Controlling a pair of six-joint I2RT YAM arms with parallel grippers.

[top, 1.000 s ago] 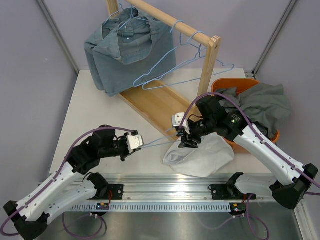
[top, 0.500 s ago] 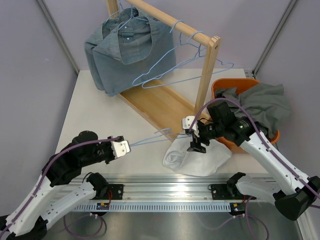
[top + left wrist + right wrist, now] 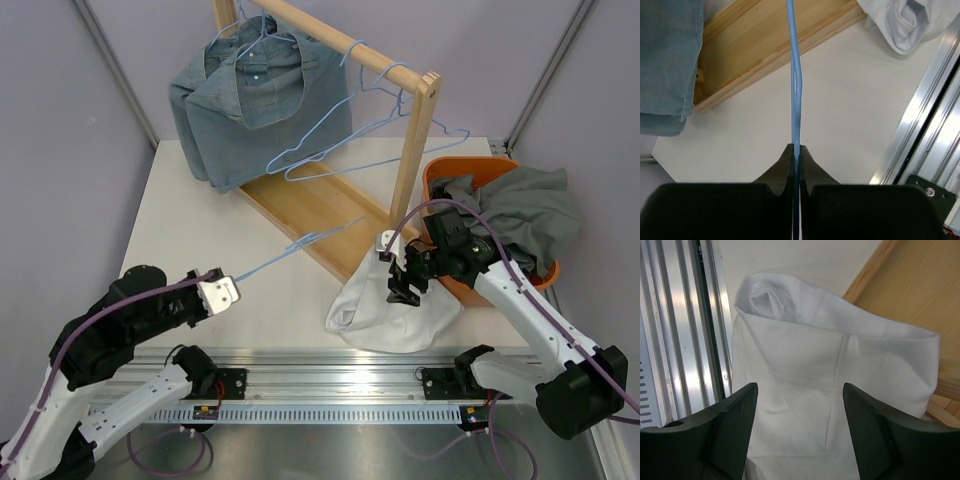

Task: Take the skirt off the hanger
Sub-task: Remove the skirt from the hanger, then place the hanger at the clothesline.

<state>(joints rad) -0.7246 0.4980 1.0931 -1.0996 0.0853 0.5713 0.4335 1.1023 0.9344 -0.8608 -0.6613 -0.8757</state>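
At the left, the left gripper (image 3: 220,291) was clamped shut on the thin blue hanger (image 3: 300,245), the wire pinched between its closed jaws. The hanger's long axis ran from that claw up and to the right, toward the base of the wooden rack (image 3: 320,215), and no cloth hung on it. Its far tip stood apart from the white skirt (image 3: 400,318), which lay in a loose heap on the table (image 3: 200,210) between the rack base and the near rail. The right gripper (image 3: 402,283) hung right over the skirt with its jaws spread and nothing in them, so the right arm was much the nearer to it. By the look of it the skirt was already off. Farthest right stood the orange basket (image 3: 462,163)
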